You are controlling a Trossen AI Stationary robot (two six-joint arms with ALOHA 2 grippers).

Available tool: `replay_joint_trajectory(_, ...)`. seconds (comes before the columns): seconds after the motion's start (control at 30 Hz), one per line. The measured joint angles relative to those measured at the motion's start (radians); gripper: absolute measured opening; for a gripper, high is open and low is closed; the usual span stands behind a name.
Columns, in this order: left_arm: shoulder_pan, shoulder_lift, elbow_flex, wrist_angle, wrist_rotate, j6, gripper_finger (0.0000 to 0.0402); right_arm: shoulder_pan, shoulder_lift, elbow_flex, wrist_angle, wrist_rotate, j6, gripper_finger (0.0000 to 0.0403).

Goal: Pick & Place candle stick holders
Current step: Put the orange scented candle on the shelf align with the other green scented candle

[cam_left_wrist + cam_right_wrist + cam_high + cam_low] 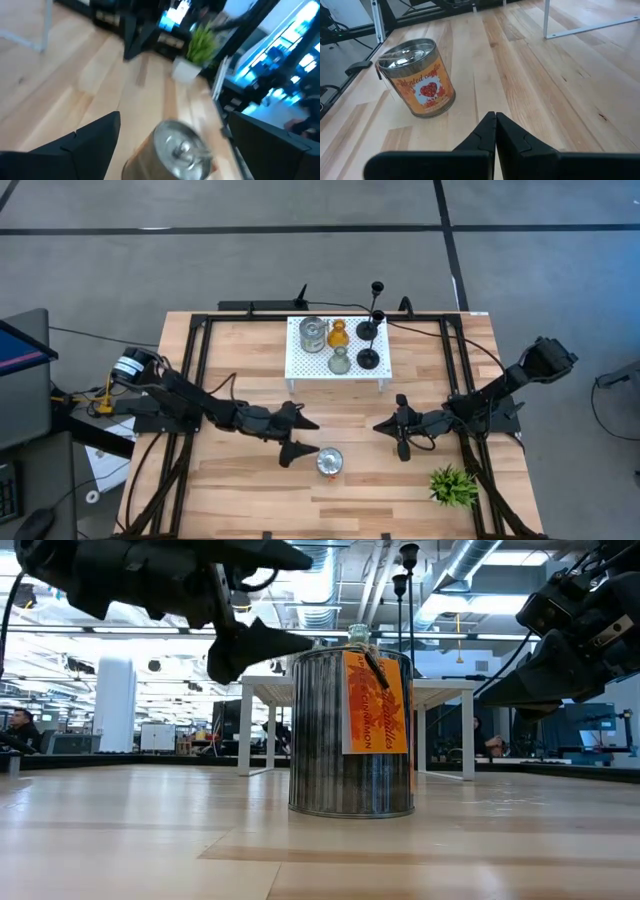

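While both arms hang over the wooden table [250, 490], the white perforated stand [300, 365] sits at twelve o'clock on the tabletop, seen from above, carrying five candle stick holders. On the stand, a silvery jar-like holder [313, 334] stands at its nine o'clock side, with an amber glass holder [338, 334] just beside it toward three o'clock. A grey-green holder [339, 361] sits at six o'clock from the amber one. Two black thin-stemmed holders [369, 358] occupy the stand's three o'clock side, one behind the other.

A second silvery tin [329, 462], wearing an orange label, stands upright on bare wood at six o'clock from the stand, well apart from it. The left gripper [297, 437] hovers just beside this tin, at its ten o'clock, with its fingers spread wide and nothing between them; in the left wrist view the tin's lid [182, 145] shows between the two dark fingers [85, 145]. The right gripper [401, 426] hangs near the tin, at its two o'clock, its fingers pressed together and holding nothing. A spiky green plant [453, 485] stands at four o'clock on the table, near the right edge.
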Motion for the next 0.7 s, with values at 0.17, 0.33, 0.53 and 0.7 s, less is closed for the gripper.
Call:
replay_joint_trajectory(0.17,0.001,0.040,0.075,-0.125,-0.004,-0.073,0.0361,0.000,0.000,0.000,0.000,0.001,0.000,0.0000)
replay_joint_trajectory(0.33,0.002,0.043,0.112,-0.172,-0.003,-0.130,0.0361,0.000,0.000,0.000,-0.007,0.002,0.000,0.0000)
replay_joint_trajectory(0.53,0.001,0.058,0.133,-0.204,-0.019,-0.228,0.0360,-0.003,0.000,0.000,-0.024,0.002,-0.008,0.0000)
replay_joint_trajectory(0.7,0.000,0.103,0.133,-0.205,-0.020,-0.277,0.0354,-0.002,0.000,0.000,-0.083,0.002,-0.008,0.0000)
